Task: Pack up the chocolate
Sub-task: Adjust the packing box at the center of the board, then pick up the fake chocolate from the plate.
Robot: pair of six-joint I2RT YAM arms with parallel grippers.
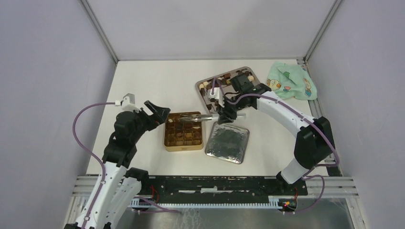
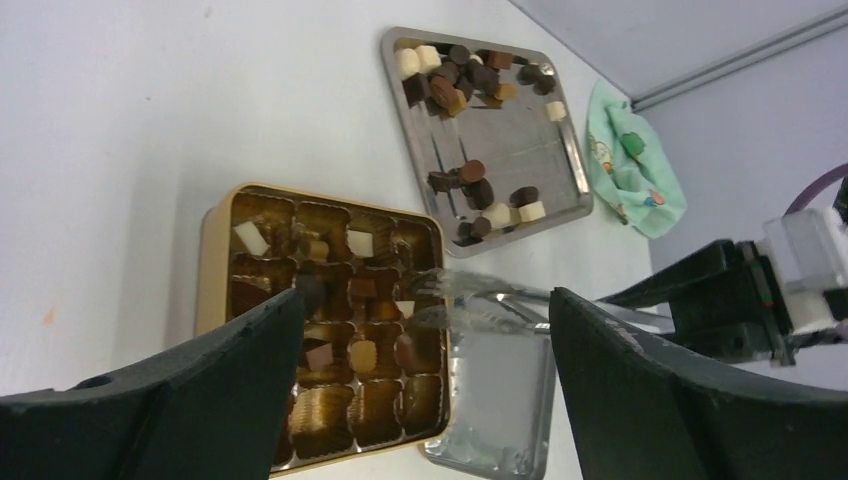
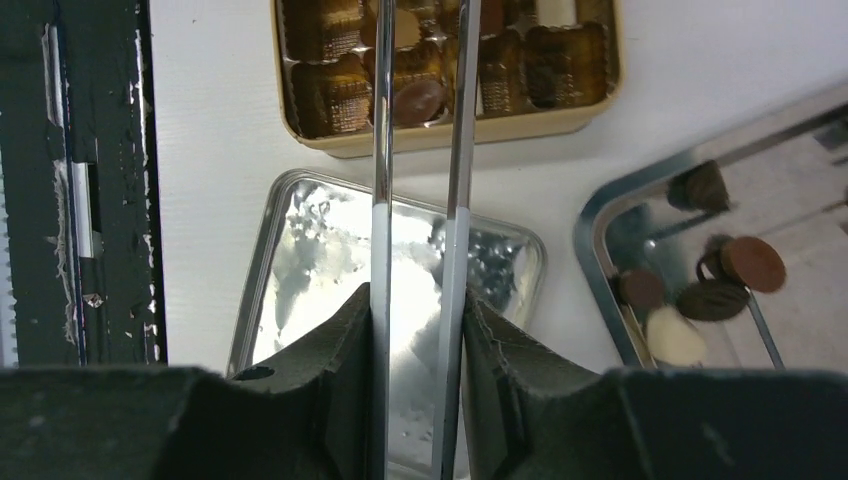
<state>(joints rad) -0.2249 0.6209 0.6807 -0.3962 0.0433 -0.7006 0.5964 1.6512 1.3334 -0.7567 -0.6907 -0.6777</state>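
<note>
While right gripper clamps tongs, chocolate lies ahead betw. blades.

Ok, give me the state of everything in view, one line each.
gold tin: open, partly filled
far silver tray: holds loose chocolates
near silver tray: empty
tongs: gripped, tips over tin
left gripper: open, empty
right gripper: shut on tongs
green cloth: crumpled
</note>
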